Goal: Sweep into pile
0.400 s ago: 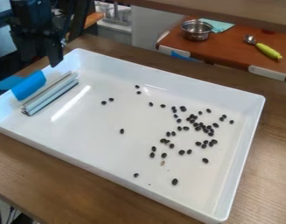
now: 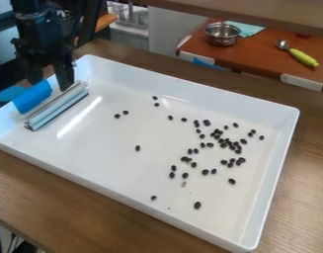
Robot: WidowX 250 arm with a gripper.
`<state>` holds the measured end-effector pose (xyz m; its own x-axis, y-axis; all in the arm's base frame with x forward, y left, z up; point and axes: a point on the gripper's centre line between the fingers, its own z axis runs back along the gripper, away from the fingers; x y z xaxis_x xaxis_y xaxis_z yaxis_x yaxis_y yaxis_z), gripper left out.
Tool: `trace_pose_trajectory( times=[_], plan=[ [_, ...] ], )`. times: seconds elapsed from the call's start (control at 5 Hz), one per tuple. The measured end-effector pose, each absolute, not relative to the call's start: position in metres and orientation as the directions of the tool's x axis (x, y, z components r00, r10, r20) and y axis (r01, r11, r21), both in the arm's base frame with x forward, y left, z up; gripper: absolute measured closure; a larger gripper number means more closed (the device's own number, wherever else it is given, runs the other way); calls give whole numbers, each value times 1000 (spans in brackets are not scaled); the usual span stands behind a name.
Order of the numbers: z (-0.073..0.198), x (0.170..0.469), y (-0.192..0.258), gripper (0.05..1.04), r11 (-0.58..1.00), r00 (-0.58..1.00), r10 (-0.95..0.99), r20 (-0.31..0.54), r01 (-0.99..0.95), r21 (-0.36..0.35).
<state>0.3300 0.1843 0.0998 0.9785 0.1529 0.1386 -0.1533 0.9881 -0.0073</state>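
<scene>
Camera view: your gripper (image 2: 50,82) hangs, fingers spread, by the upper end of the pale ridged bar (image 2: 57,106), inside the white tray (image 2: 91,158) near the blue tape (image 2: 32,96). Grip off-centre and the bar could pivot; let it tilt and the dark beans (image 2: 227,143), scattered mostly towards the opposite side, may slip underneath. You can't tell whether the fingertips touch the bar.
</scene>
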Motion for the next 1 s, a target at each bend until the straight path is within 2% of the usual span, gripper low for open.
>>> trace_pose_trajectory(
  times=[0.6,1.0],
  plan=[
    [82,328,178,82,988,978,155,143,-157,4],
    [74,330,177,82,986,978,154,140,-162,46]
  ],
)
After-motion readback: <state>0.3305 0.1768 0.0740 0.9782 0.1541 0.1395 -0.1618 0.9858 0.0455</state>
